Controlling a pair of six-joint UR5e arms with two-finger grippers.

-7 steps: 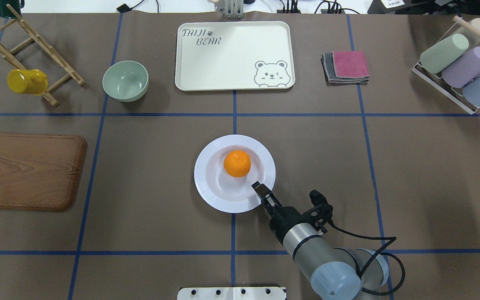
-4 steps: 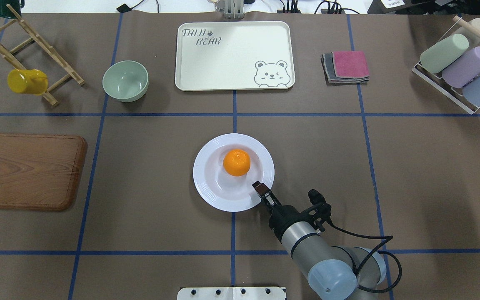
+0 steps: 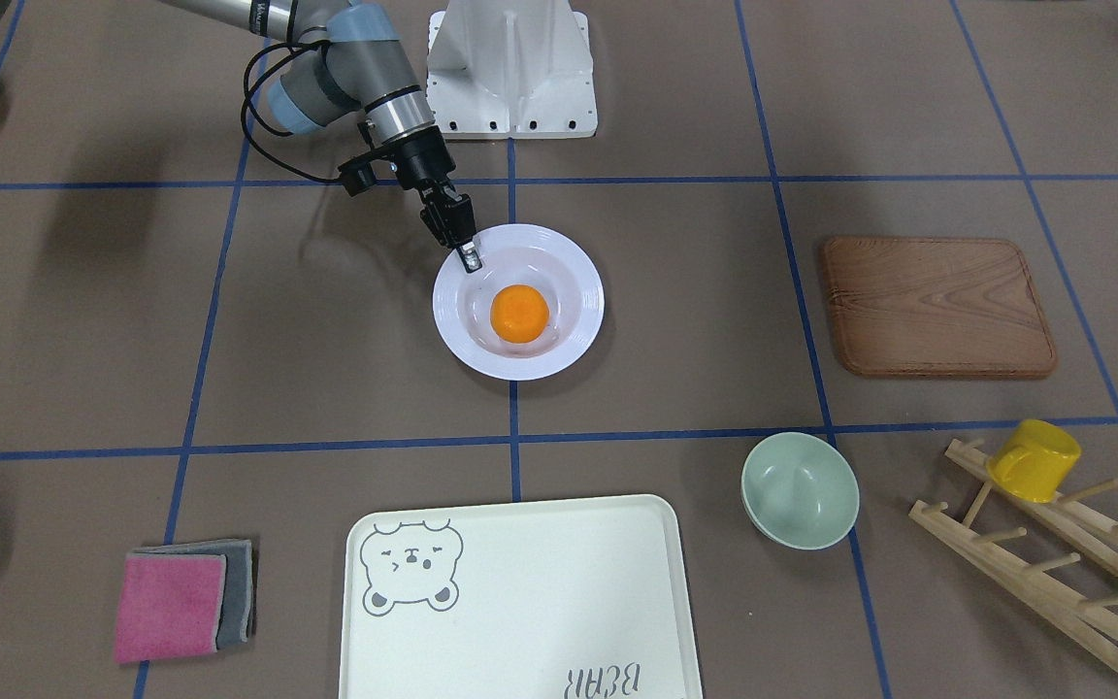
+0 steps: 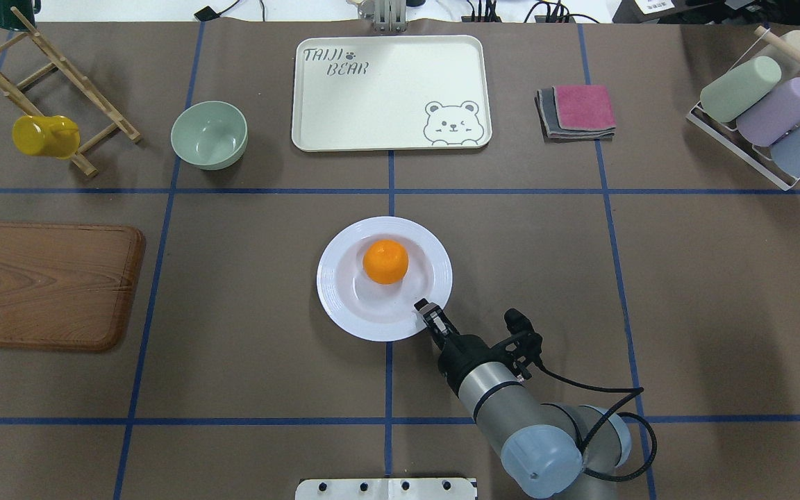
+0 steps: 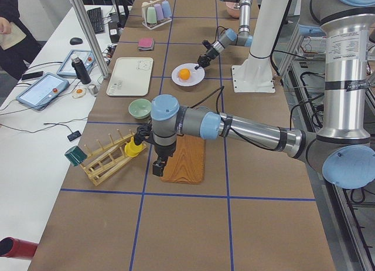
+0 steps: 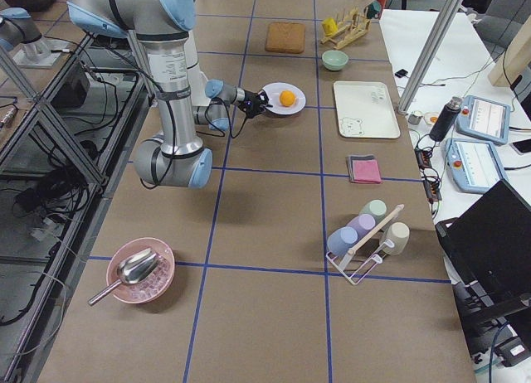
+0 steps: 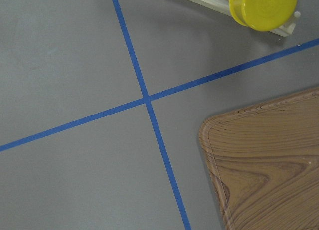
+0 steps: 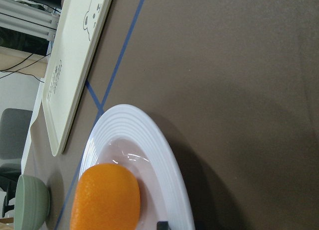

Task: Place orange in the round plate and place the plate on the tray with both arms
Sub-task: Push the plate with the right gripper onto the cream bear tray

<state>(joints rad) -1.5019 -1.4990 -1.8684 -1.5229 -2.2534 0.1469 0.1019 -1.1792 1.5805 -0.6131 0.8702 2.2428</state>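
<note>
The orange (image 4: 385, 262) lies in the sunken centre of the round plate (image 4: 334, 292), which is at mid-table. My right gripper (image 4: 422, 309) is shut on the plate's near right rim, seen from across as the right gripper (image 3: 470, 260) over that rim. The right wrist view has the orange (image 8: 105, 196) and the plate rim (image 8: 164, 155) close up. The cream tray (image 4: 386, 90) lies bare at the far side. My left gripper (image 5: 157, 168) hangs above the wooden board and shows only in the left side view; I cannot tell its state.
A green bowl (image 4: 208, 134) stands left of the tray and folded cloths (image 4: 577, 111) lie to its right. The wooden board (image 4: 46, 285) and a rack with a yellow cup (image 4: 42, 135) are at the left. A cup rack (image 4: 764, 111) sits far right.
The plate with the orange has shifted a little away from the robot and to the left, together with my right gripper on its rim. The orange kept its place in the plate.
</note>
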